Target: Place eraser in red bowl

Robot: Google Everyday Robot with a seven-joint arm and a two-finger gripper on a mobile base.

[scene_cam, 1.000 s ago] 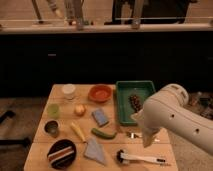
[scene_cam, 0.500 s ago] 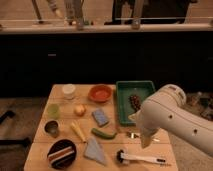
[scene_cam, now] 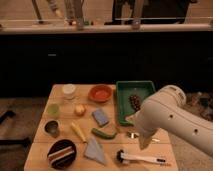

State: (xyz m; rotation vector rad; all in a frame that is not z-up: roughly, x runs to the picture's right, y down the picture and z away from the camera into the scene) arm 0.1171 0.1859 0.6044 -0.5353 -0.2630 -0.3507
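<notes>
The eraser [scene_cam: 62, 154], a small striped block of reddish-brown, white and black, lies inside a dark bowl [scene_cam: 52, 147] at the table's front left. The red bowl [scene_cam: 100, 93], shallow and orange-red, stands at the back middle, with nothing in it that I can see. My gripper [scene_cam: 142, 142] is at the lower tip of the big white arm [scene_cam: 170, 117], high over the table's right side and largely hidden by the arm. It is far right of the eraser and holds nothing.
A green tray [scene_cam: 126, 112] with a brown cone stands at the back right. A blue-grey sponge [scene_cam: 100, 117], green vegetable [scene_cam: 103, 133], yellow item [scene_cam: 78, 131], grey cloth [scene_cam: 95, 150], white-handled brush [scene_cam: 142, 159], several cups and a yellow-brown ball crowd the wooden table [scene_cam: 40, 131].
The white arm has drifted a little to the left, further over the table's right side. Nothing on the table has moved.
</notes>
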